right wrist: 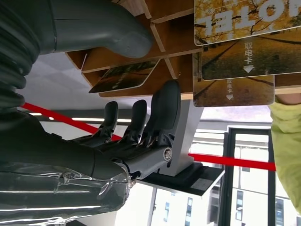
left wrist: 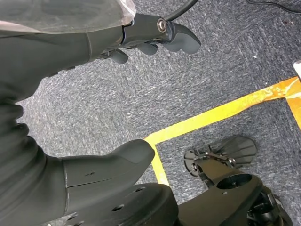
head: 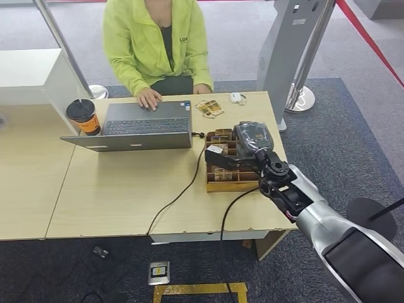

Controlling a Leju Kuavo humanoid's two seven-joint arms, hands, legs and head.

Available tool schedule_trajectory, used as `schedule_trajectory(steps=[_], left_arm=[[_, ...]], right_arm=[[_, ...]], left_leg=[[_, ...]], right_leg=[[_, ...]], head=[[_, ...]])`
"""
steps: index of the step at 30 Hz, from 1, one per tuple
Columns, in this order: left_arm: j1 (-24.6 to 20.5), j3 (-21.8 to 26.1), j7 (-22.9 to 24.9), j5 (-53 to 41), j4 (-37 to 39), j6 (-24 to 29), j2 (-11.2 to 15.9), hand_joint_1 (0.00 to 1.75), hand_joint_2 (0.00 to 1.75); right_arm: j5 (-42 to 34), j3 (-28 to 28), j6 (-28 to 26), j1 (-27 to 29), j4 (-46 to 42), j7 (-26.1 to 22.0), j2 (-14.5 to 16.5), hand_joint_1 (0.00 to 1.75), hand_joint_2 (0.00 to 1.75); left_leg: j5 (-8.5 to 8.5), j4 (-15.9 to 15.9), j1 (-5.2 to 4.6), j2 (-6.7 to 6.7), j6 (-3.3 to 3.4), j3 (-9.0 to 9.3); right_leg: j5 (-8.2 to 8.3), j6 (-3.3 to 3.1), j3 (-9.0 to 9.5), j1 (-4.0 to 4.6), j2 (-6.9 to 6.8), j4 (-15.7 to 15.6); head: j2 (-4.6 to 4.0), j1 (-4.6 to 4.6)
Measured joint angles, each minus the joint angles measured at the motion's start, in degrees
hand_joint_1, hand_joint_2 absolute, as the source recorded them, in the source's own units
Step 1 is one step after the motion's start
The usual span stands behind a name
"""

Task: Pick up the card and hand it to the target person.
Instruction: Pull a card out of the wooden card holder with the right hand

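- At desk's right end: cards (head: 224, 173) stand in wooden rack (head: 231, 185), near right hand (head: 247, 150).
- R hand released, fingers (right wrist: 163, 113) above rack edge, holding nothing yet.
- Card looks thin, light, stiff, slick; pinch exposed edge, thumb vs finger.
- L hand (left wrist: 106, 94) hangs over carpet, empty, fingers apart.

My right hand (head: 247, 144) covers the card holder (head: 228, 180); it grips no card. Person (head: 157, 44) cropped.
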Motion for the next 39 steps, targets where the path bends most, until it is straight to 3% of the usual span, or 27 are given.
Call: schedule_trajectory(steps=[29, 34, 39], left_arm=[[0.08, 0.00, 0.11, -0.77, 0.00, -0.07, 0.00, 0.00, 1.75], [0.08, 0.00, 0.12, -0.86, 0.00, -0.15, 0.01, 0.00, 1.75], [0.09, 0.00, 0.25, -0.91, 0.00, -0.21, 0.02, 0.00, 1.75]], right_arm=[[-1.10, 0.14, -0.56, -1.53, 3.91, 0.76, 0.14, 0.96, 1.75], [-1.34, 0.14, -0.64, -1.52, 4.03, 0.78, -0.02, 1.07, 1.75], [-1.49, 0.13, -0.94, -1.53, 4.03, 0.80, -0.22, 1.35, 1.75]], left_leg=[[0.00, 0.01, 0.00, 0.02, 0.00, 0.02], [0.00, 0.01, 0.00, 0.02, 0.00, 0.03], [0.00, 0.01, 0.00, 0.02, 0.00, 0.03]], right_leg=[[0.00, 0.00, -0.01, 0.00, 0.02, 0.00], [0.00, 0.00, -0.01, 0.00, 0.02, 0.00], [0.00, 0.00, -0.01, 0.00, 0.02, 0.00]], head=[[0.00, 0.00], [0.00, 0.01], [0.00, -0.01]])
